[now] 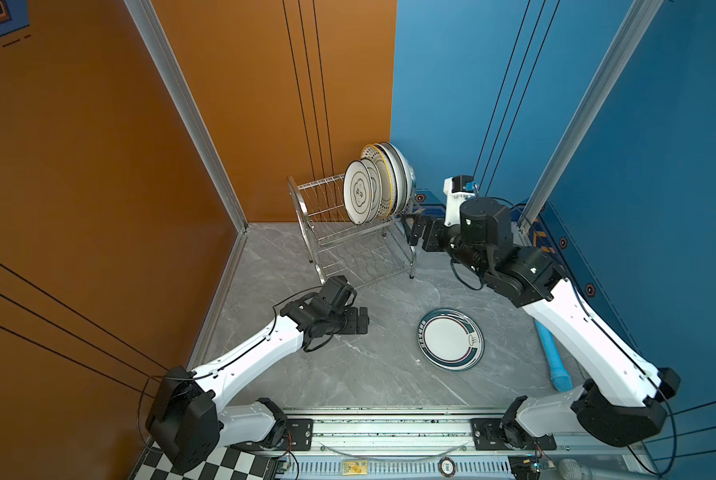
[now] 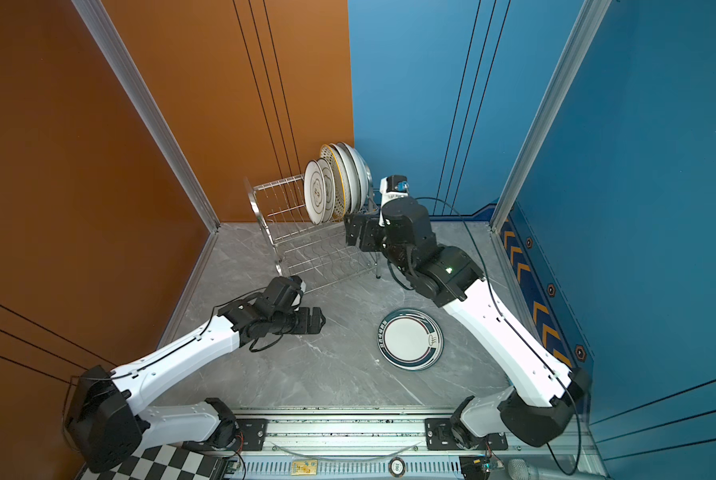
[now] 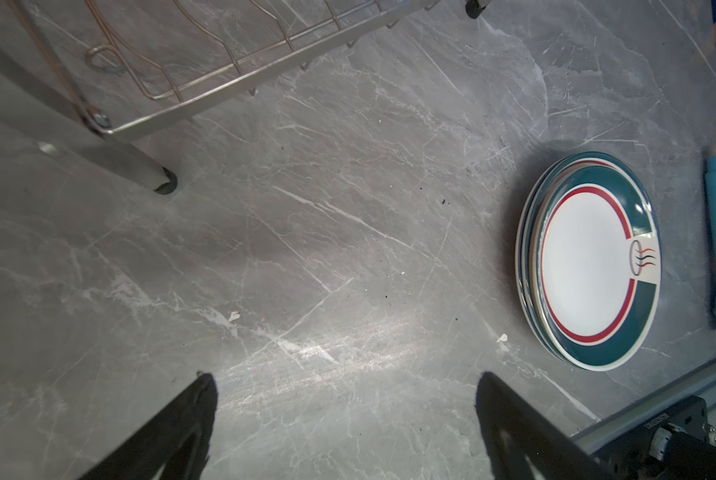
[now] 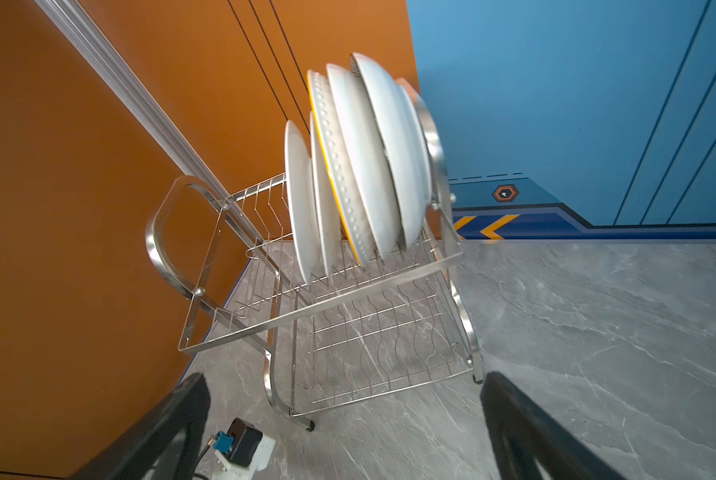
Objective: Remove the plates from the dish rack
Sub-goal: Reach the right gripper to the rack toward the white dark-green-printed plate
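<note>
Rack: a steel wire dish rack stands at the back of the grey marble table, close to the orange wall.
Upper tier: several plates stand on edge between the divider wires, crowded toward the rack's end by the blue wall.
Their look: white; the front plate bears a clover outline; a dotted plate has a yellow rim.
Table stack: a stack lies flat at the right front, well apart from the rack, near a blue cylinder.
Its look: white centre, red ring, teal band.
Left gripper: fingers spread wide, nothing between, over bare table.
Right gripper: fingers spread wide, nothing held, beside the rack's right end.
</note>
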Tool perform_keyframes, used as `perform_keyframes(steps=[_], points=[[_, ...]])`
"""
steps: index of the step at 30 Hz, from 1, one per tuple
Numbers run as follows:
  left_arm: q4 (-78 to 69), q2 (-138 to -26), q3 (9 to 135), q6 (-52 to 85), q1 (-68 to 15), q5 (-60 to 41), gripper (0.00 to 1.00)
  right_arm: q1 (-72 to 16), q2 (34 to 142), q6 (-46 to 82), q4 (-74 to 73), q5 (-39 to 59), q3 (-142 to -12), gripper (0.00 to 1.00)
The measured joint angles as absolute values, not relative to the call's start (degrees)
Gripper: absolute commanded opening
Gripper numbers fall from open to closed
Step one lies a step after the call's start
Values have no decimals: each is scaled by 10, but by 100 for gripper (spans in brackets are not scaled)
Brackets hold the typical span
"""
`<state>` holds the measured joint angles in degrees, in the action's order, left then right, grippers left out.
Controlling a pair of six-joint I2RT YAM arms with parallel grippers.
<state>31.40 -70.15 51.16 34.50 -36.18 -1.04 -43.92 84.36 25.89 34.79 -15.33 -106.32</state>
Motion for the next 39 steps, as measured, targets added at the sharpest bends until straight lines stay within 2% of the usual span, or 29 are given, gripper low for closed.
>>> perform_keyframes(steps=[7,13,39], points=[[315,-619,475,356,-340,-4,98,-467,949,251,312,-140,-1144,100],[315,-554,451,363,-313,-4,98,-467,1001,253,270,-120,-1161,100],[337,-451,424,399,-270,35,98,-465,1125,250,219,-114,-1256,100]])
